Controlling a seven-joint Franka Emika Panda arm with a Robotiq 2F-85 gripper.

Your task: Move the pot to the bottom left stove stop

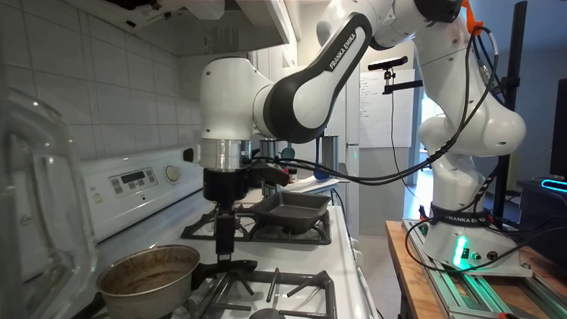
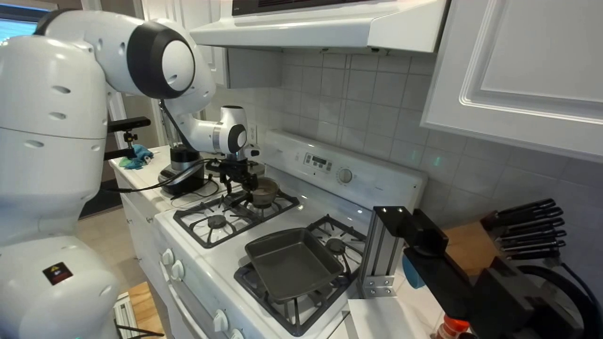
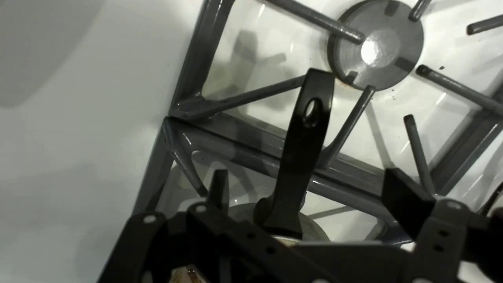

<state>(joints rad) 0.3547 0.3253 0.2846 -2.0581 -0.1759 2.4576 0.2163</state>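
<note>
The pot [image 1: 148,277], round steel with a brownish inside, stands on the back left burner. It also shows in an exterior view [image 2: 265,189]. Its dark handle [image 3: 300,157] points toward the front left burner [image 3: 375,45], the bottom left stove stop, which has a black grate and nothing standing on it; that burner also shows in an exterior view [image 2: 216,221]. My gripper [image 1: 224,256] points down at the handle. In the wrist view my gripper [image 3: 308,184] is open, one finger on each side of the handle, apart from it. Most of the pot is hidden there by the gripper.
A dark rectangular pan [image 2: 294,263] sits on the right burners. The range hood [image 2: 320,33] hangs above the stove. A clear glass vessel [image 1: 48,199] stands close to the camera. The control panel [image 1: 137,181] rises behind the pot. A knife block [image 2: 471,245] stands right of the stove.
</note>
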